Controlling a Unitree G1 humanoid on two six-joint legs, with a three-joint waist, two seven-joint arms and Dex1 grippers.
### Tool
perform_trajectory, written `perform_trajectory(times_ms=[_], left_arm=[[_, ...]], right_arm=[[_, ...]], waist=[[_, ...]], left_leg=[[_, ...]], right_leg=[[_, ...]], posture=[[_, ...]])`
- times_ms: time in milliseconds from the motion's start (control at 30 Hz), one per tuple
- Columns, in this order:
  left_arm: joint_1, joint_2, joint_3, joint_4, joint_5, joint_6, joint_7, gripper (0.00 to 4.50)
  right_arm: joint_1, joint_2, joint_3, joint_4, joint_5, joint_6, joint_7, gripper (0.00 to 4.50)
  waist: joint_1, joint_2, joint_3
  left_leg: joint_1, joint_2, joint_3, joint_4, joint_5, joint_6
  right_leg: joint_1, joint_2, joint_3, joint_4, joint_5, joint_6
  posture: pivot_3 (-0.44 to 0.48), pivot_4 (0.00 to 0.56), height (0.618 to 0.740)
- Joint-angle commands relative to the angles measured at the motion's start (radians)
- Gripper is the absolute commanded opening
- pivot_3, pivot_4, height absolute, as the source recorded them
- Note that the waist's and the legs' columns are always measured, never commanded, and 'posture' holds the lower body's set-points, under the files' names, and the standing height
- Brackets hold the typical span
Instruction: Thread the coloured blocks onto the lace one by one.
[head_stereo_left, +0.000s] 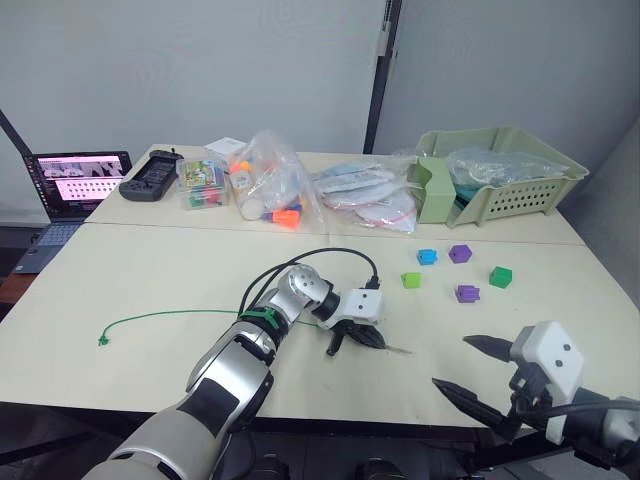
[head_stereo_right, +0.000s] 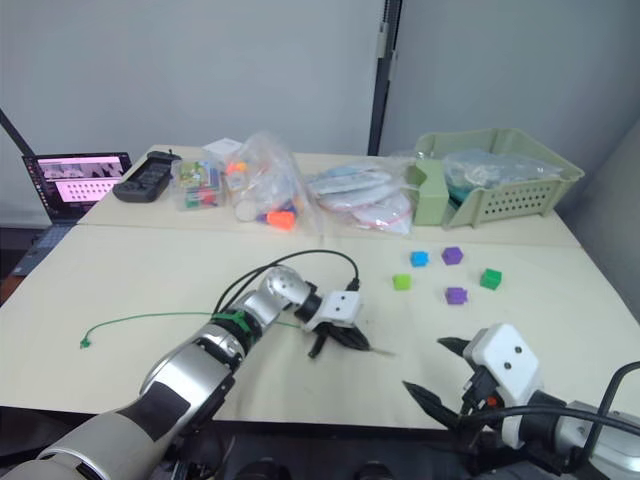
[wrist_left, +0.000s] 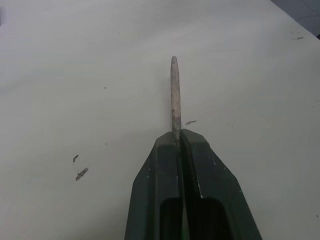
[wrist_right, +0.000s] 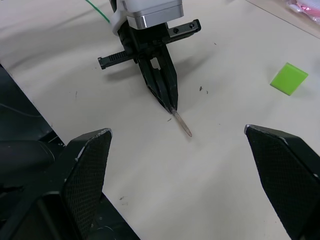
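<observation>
- Green cord is your lace (head_stereo_left: 165, 318): it trails across the worktop (head_stereo_left: 150, 275) from a small knot near the robot's left, and its far end sits in the left gripper (head_stereo_left: 362, 343).
- Your left gripper is closed tight on the lace just behind the pale stiff tip (wrist_left: 174, 90), so the tip sticks straight out past the fingers, free to enter a hole. The tip lies low, close over the worktop.
- Your right gripper (head_stereo_left: 470, 370) hangs wide open near the front edge of the worktop, holding nothing. It faces the left gripper, as if ready to fetch a block.
- None of the five blocks is on the lace yet. They lie loose in a cluster toward the robot's right, well apart from the tip: the lime green block (head_stereo_left: 411, 280) nearest, then the blue block (head_stereo_left: 427, 257), two purple blocks (head_stereo_left: 460, 254) (head_stereo_left: 467, 293) and the dark green block (head_stereo_left: 500, 277).
- You will probably want the right gripper to pick up the lime green block first and turn its hole toward the tip.
- Bags of toys (head_stereo_left: 270, 185) and a green basket (head_stereo_left: 500, 175) stand at the back, clear of the work.
</observation>
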Motion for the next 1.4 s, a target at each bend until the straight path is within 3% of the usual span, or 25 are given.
perform_trajectory(times_ms=[33,300,567,867,1000,1100,1200,1400], left_arm=[[0.006,0.005,0.028,0.013,-0.015,0.048,-0.064,0.02],[0.017,0.067,0.112,-0.125,-0.097,0.174,-0.161,0.02],[0.102,0.128,0.12,-0.353,-0.073,0.491,0.043,0.02],[0.195,0.141,0.032,-0.551,-0.022,0.601,0.125,0.02],[0.202,0.152,0.045,-0.608,-0.065,0.622,0.11,1.22],[0.229,0.163,0.072,-0.616,-0.111,0.53,0.09,2.27],[0.261,0.15,0.11,-0.586,-0.163,0.42,0.096,2.27],[0.275,0.152,0.104,-0.403,-0.152,0.204,0.095,2.27]], right_arm=[[-0.007,-0.007,-0.008,-0.002,0.004,-0.003,-0.003,4.5],[-0.033,-0.002,-0.047,0.047,0.02,-0.002,-0.008,4.5],[-0.086,-0.029,0.0,0.083,0.004,-0.006,0.007,4.5],[-0.117,-0.032,0.042,0.106,-0.016,-0.016,0.014,4.5],[-0.116,-0.029,0.049,0.106,-0.024,-0.01,0.011,4.5],[-0.109,-0.032,0.052,0.099,-0.029,-0.002,0.012,4.5],[-0.109,-0.031,0.054,0.098,-0.03,-0.003,0.01,4.5],[-0.112,-0.029,0.057,0.096,-0.033,-0.004,0.006,4.5]], waist=[[-0.001,0.0,0.0],[-0.008,0.0,0.0],[-0.009,0.0,0.0],[-0.002,0.0,0.0],[0.0,0.0,0.0],[-0.002,0.0,0.0],[-0.002,0.001,0.0],[0.001,0.0,0.0]], left_leg=[[0.0,0.0,0.0,0.0,0.0,0.0],[-0.001,0.0,0.0,0.0,0.0,0.0],[-0.002,-0.001,-0.003,0.0,0.0,0.0],[-0.003,-0.002,-0.004,0.0,0.0,0.0],[-0.003,-0.002,-0.004,0.0,0.0,0.0],[-0.003,-0.002,-0.003,0.0,0.0,0.0],[-0.002,-0.002,-0.004,0.0,0.0,0.0],[-0.002,-0.002,-0.003,0.0,0.0,0.0]], right_leg=[[0.0,0.0,0.0,0.0,0.0,0.0],[-0.001,0.0,0.0,0.0,0.0,0.0],[-0.001,-0.001,0.0,0.0,-0.001,0.001],[0.0,-0.001,0.0,0.0,-0.001,0.001],[-0.001,-0.001,0.0,0.0,-0.001,0.001],[-0.001,-0.001,0.0,0.0,-0.001,0.001],[-0.001,-0.001,0.0,0.0,-0.001,0.001],[-0.001,-0.002,0.0,0.0,-0.001,0.001]], posture=[[0.0,0.15,0.734],[0.0,0.15,0.734],[0.0,0.15,0.734],[0.0,0.15,0.734],[0.0,0.15,0.734],[0.0,0.15,0.734],[0.0,0.15,0.734],[0.0,0.15,0.734]])
